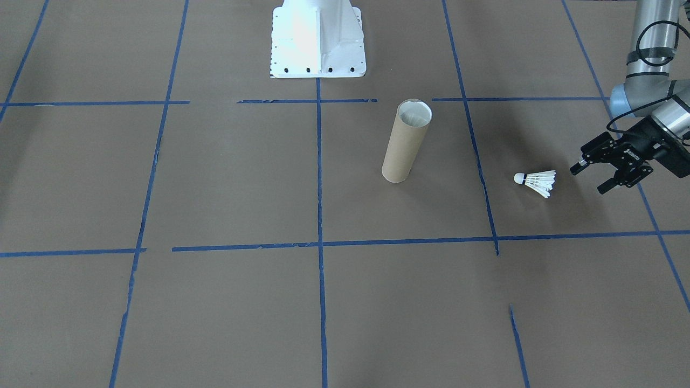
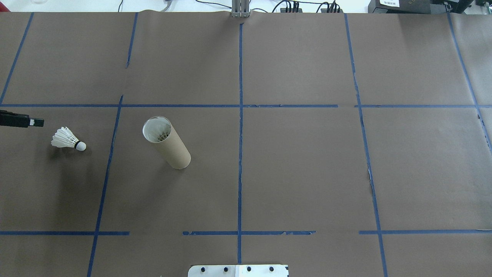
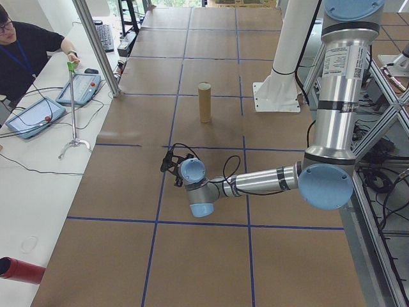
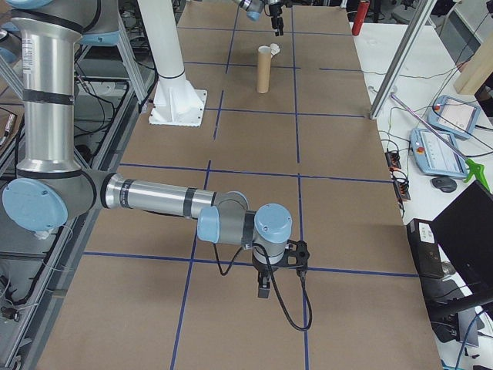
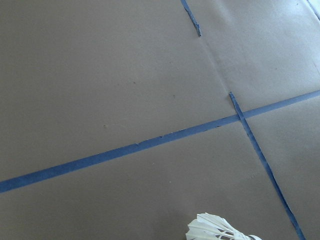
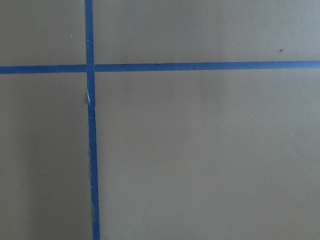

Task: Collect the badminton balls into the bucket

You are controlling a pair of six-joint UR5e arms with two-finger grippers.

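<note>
The table (image 1: pixel 215 302) is covered in brown paper divided by blue tape lines (image 1: pixel 319 178), with the white robot base (image 1: pixel 318 40) at its robot-side edge.

The left arm (image 3: pixel 281 178) reaches low over the table on the robot's left. The right arm (image 4: pixel 154 200) is parked well apart from the work area, its wrist camera showing only paper and tape.

The cardboard tube (image 1: pixel 405 141) stands upright near the table centre, open end up. The overhead view shows feathers of a shuttlecock already inside it.

The left gripper (image 1: pixel 593 173) hovers just beside the loose shuttlecock, fingers spread apart and empty. The right gripper (image 4: pixel 263 287) appears only in the right side view; whether its fingers are apart or together cannot be told.

The loose shuttlecock (image 1: pixel 537 183) lies on its side on the table, cork tip toward the tube, feather skirt toward the left gripper, well apart from the tube.

Probable step: approach for pickup. Risks:

- A contact on the feather skirt before closing could push or roll the light shuttlecock away.
- A grip on the feathers alone could bend them or let the shuttlecock slip out during transfer.
- The tube is tall and narrow; a knock from the gripper or an off-centre release could tip it or leave the shuttlecock outside it.
- A shuttlecock carried tilted may catch on the tube rim.
</note>
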